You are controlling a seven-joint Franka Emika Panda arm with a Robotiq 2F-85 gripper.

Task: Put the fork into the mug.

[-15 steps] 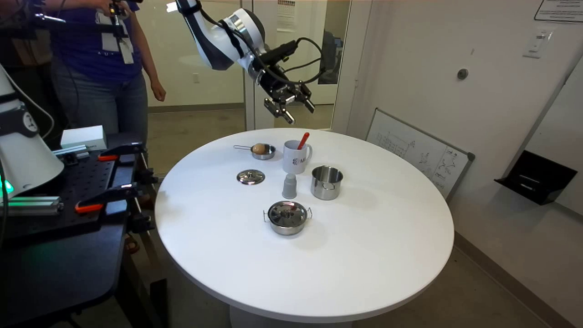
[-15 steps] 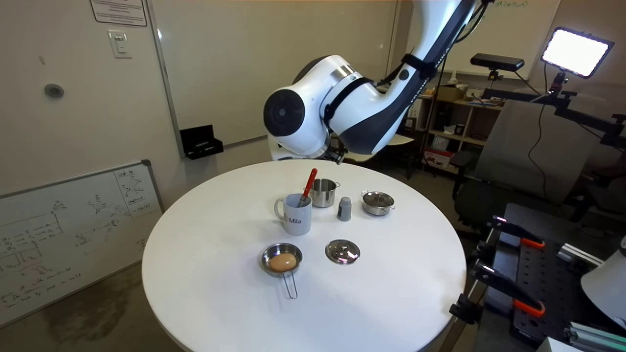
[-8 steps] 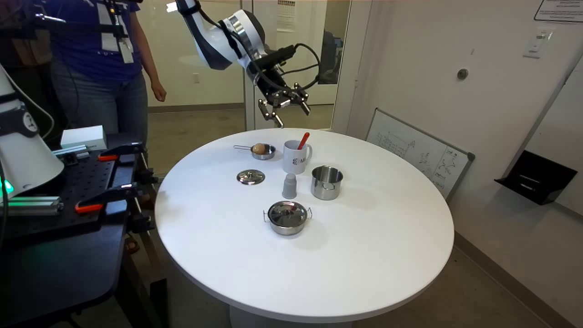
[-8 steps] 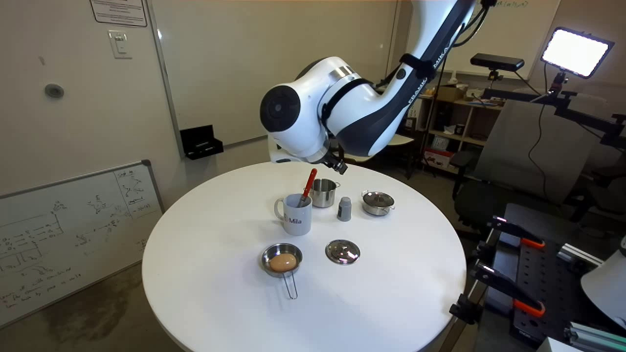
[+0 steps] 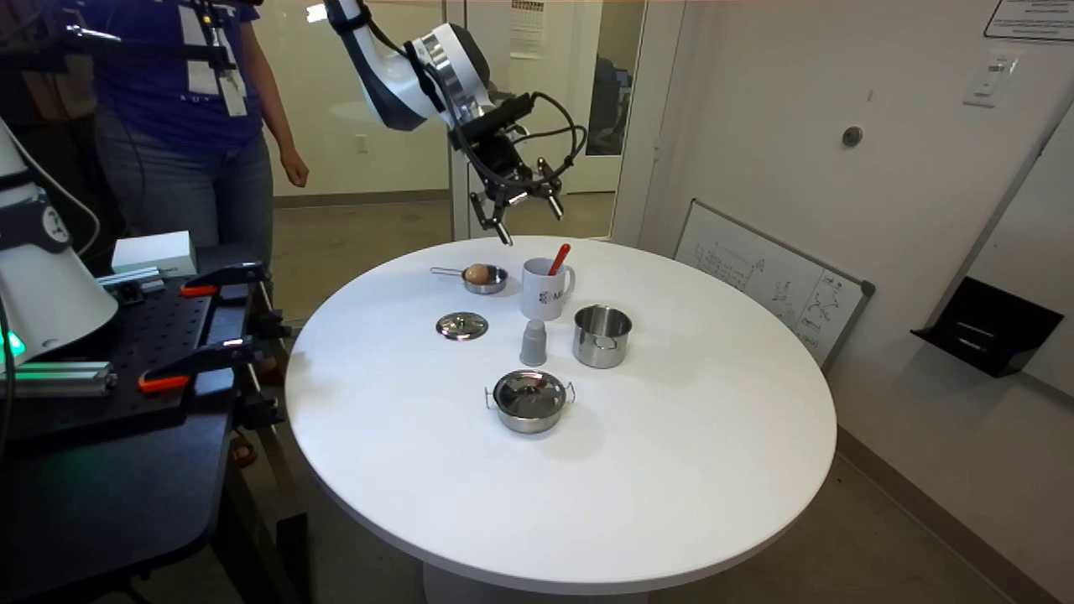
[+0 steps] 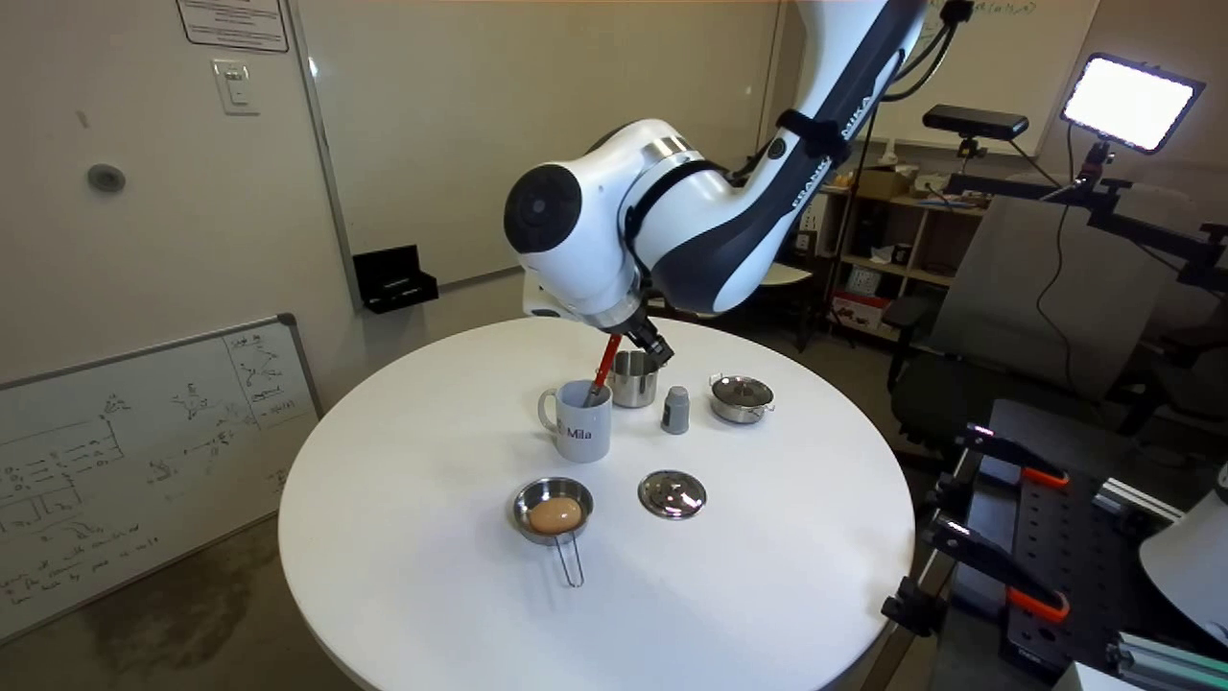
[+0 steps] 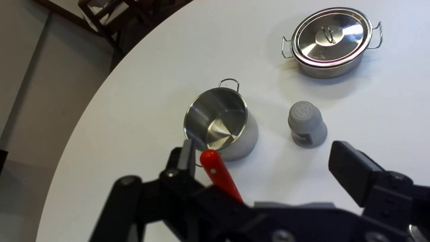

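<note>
In an exterior view, the fork (image 5: pixel 560 259) is standing inside the mug (image 5: pixel 537 294), which is sitting about midway between the tabletop's (image 5: pixel 671 470) left and right edges, nearer the far edge. Above it the hand (image 5: pixel 534 228) is hanging unclenched, grasping nothing.

In an exterior view, the red handle (image 6: pixel 606 361) is tilting toward the far edge; the mug's rim is apparently propping it, since the utensil is reaching higher than the wall. The egg (image 6: pixel 554 515) is lying in the pan (image 6: pixel 552 486), whose raised side is probably stopping it from rolling toward the near edge. The lid (image 6: pixel 672 494) is lying flat, between the pan and the right edge.

In the wrist view, the fingers (image 7: pixel 352 171) are standing wide apart, the handle showing close to one; whether it is touching, I cannot tell. The steel cup (image 7: pixel 248 141) is standing uncovered toward the curving edge, so the loose lid may be belonging to it. The shaker (image 7: pixel 306 124) and the lidded pot (image 7: pixel 331 43) are standing farther in. The task is looking finished; the parted fingers could be suiting either retreat or a new grasp.
</note>
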